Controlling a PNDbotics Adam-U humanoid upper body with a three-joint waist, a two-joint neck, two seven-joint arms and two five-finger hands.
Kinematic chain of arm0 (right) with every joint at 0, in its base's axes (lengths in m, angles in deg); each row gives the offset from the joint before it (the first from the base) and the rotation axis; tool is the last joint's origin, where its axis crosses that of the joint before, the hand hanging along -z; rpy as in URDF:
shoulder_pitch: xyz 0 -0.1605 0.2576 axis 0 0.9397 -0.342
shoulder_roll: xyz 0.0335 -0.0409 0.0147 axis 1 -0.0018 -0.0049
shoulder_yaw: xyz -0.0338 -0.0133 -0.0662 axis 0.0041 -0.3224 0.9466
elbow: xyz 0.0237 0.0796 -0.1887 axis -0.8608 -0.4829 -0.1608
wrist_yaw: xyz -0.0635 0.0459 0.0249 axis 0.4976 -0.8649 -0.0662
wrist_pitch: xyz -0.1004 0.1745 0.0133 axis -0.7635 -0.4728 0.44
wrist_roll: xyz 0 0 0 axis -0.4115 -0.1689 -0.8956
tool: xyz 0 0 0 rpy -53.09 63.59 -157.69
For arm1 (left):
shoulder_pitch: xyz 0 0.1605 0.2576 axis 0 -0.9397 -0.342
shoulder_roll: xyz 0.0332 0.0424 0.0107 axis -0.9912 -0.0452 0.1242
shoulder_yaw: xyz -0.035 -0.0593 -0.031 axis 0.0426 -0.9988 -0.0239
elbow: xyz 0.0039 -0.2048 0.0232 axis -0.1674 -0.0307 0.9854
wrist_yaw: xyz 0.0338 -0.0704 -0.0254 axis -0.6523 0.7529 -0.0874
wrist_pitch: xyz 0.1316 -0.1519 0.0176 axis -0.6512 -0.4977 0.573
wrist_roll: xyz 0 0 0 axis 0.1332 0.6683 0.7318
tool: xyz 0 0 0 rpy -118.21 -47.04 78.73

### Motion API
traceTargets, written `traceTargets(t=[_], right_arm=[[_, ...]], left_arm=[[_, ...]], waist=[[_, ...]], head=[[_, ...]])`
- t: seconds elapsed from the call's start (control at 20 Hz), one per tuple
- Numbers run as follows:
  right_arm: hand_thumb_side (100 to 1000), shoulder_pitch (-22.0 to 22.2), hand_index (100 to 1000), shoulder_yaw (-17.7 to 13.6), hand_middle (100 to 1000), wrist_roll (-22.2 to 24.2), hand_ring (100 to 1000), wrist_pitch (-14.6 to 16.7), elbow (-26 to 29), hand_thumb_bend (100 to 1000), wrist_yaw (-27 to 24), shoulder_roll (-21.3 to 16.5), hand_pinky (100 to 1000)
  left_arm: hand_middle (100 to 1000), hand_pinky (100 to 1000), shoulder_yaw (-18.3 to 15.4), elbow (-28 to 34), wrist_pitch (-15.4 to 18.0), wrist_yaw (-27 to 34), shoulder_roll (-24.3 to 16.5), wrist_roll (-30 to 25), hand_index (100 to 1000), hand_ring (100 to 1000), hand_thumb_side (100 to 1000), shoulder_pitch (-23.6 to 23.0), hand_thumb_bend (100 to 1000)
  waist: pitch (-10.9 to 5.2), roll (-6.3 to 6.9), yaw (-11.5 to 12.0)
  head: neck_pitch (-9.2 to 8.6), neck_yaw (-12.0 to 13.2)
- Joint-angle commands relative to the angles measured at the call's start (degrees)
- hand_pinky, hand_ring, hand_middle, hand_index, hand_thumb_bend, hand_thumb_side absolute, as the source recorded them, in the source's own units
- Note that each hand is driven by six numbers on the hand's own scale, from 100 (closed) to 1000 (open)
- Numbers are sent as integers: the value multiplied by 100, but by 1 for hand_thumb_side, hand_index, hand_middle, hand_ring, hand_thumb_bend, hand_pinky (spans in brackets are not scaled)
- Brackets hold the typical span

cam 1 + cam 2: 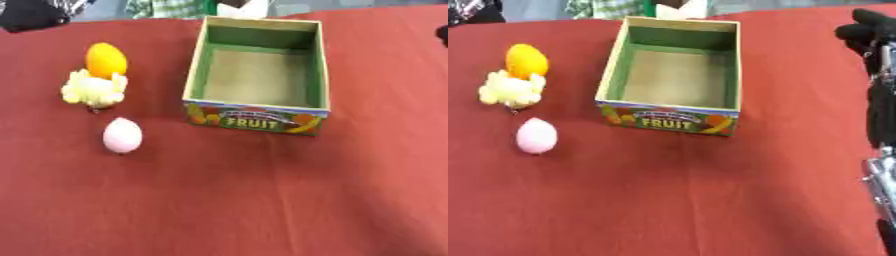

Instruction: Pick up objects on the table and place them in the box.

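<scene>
Right eye view shows the right hand (866,32), fingers open on nothing, right of the empty fruit box (670,75).

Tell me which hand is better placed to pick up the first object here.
Probably the left, on position alone: the orange fruit, yellow item and pink egg all lie left of the box. The right hand is beyond the box; the left is only partly in view.

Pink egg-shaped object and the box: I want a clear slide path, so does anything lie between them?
Nothing: in the left eye view only bare red tablecloth separates the pink egg-shaped object from the box.
</scene>
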Motion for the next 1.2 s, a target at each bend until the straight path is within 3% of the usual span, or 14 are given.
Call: traceTargets(t=[0.05, 0.45, 0.55, 0.65, 0.75, 0.9, 1.2], right_arm=[[1000, -33, 825, -10, 657, 34, 786, 1, 123, 100, 8, -157, 880], [1000, -23, 824, 11, 657, 78, 785, -33, 123, 100, 2, -126, 879], [1000, -11, 824, 6, 656, 79, 785, -40, 123, 100, 3, -116, 880], [1000, 4, 824, -2, 656, 72, 785, -49, 123, 100, 9, -109, 880], [1000, 10, 824, -4, 656, 72, 785, -61, 123, 100, 18, -108, 880], [1000, 13, 824, -3, 656, 77, 785, -75, 123, 100, 34, -109, 880], [1000, 3, 824, -1, 655, 83, 785, -87, 123, 100, 59, -115, 880]], left_arm=[[809, 660, 114, -368, 254, -274, 25, -256, 955, 752, 1000, 269, 620], [866, 691, 302, -1426, 900, -924, 534, -907, 1000, 789, 1000, 731, 668], [888, 705, 186, -1586, 1129, -1047, 630, -1774, 1000, 809, 994, 875, 673], [888, 705, -54, -1295, 1231, -1015, 659, -3077, 1000, 809, 994, 988, 673], [916, 720, -201, -938, 1127, -714, 612, -4126, 1000, 837, 959, 943, 686], [924, 728, -277, -385, 985, -102, 442, -5237, 1000, 843, 884, 810, 714], [926, 735, -161, 186, 921, 833, 133, -5543, 1000, 843, 857, 522, 741]], waist=[[-140, -22, 11], [-193, -76, 19], [-205, -88, 20], [-210, -93, 32], [-208, -87, 47], [-202, -75, 60], [-182, -71, 59]], head=[[-11, -30], [-24, -140], [-18, -167], [-18, -192], [-37, -232], [-52, -275], [-53, -328]])
